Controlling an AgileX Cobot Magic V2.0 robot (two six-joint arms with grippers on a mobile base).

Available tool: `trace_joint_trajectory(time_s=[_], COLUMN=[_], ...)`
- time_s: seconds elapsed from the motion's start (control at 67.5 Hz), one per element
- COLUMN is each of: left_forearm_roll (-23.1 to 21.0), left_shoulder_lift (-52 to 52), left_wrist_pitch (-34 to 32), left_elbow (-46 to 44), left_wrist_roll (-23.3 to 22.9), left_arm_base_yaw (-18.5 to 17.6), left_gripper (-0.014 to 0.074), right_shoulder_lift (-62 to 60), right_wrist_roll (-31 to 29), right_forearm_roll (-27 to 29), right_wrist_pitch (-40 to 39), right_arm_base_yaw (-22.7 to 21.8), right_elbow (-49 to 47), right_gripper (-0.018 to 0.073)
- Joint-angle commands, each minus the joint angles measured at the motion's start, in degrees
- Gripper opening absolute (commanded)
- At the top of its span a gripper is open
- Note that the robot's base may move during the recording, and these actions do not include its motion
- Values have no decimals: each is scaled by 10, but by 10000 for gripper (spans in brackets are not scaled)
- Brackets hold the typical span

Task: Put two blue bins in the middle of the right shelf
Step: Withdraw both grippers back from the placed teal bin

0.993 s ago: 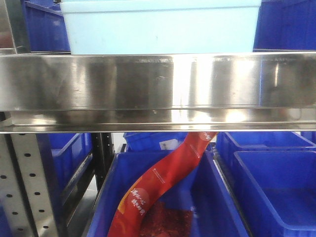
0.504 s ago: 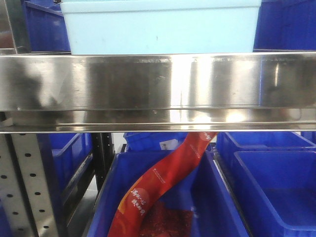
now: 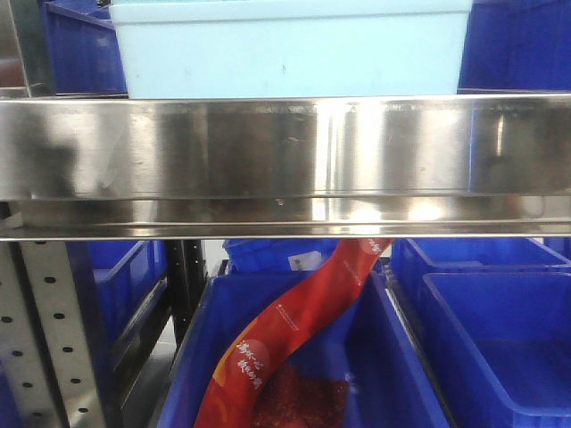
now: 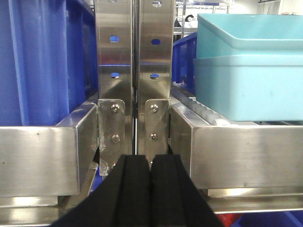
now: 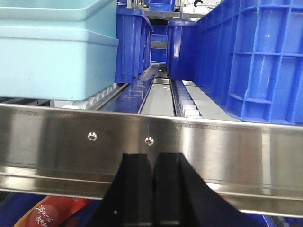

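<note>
Blue bins (image 3: 290,49) sit stacked, one nested in the other, on the roller shelf just behind its steel front rail (image 3: 285,160); in the left wrist view the upper tub's rim stands proud of the lower one. They look like smooth, thin-walled plastic tubs, pale cyan, rectangular with rounded corners and a rolled rim. I judge them light and fairly stiff but slick on their plain sides, so a pinch on a wall would likely slip; the rim lip, taken at both short ends at once, seems the surer hold. Whether anything lies inside cannot be told.

Around them stand dark blue crates (image 5: 258,56), ribbed and thicker-walled, on white rollers (image 5: 189,106) that should let a tub slide forward easily. The rail is brushed, mirror-bright metal, and a perforated steel upright (image 4: 135,61) stands left of the bins. Below, a glossy red packet (image 3: 285,348) leans in a lower crate.

The left gripper (image 4: 150,163) and right gripper (image 5: 155,161) each have their black pads pressed together on nothing, hanging low before the rail
</note>
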Motion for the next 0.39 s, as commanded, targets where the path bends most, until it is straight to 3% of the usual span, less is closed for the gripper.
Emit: trace_joint_trajectory(time_s=[0.0,0.371], left_forearm_roll=[0,0], left_shoulder_lift=[-3,-3], left_wrist_pitch=[-4,-4], left_elbow=[0,0], left_wrist_roll=[0,0], left_arm_base_yaw=[-1,-1], left_gripper=[-111,-111], right_shoulder_lift=[-2,-2], right_wrist_roll=[2,2], right_forearm_roll=[-6,-6], right_wrist_pitch=[-8,-8], right_arm_base_yaw=[-2,-2], right_elbow=[1,1], right_gripper=[-165,-165])
